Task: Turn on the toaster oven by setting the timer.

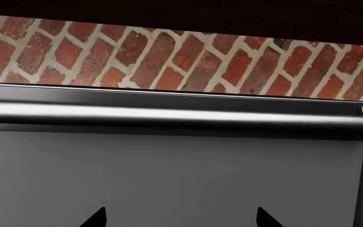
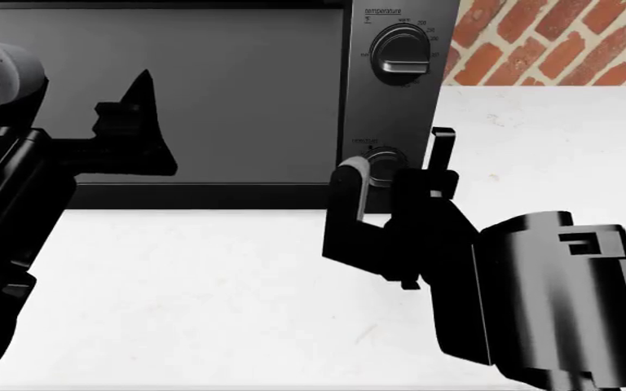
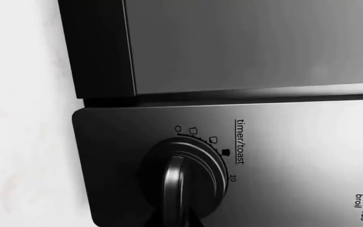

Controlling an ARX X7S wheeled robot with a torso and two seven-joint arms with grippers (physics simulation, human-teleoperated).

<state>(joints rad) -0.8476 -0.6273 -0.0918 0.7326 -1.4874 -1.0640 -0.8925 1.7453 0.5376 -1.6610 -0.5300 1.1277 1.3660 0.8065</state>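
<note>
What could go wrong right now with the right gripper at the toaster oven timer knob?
The right gripper straddles the timer knob, and its fingers look nearly closed, but they may slip off the raised bar when turning. The temperature knob sits just above on the same panel; drifting up could grab the wrong dial. The left gripper hangs close to the toaster oven door and might bump it.

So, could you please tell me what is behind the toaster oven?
Behind the toaster oven is a red brick wall, visible above its door handle and beside the knob panel. The oven's body covers the wall lower down, so nothing more shows there.
</note>
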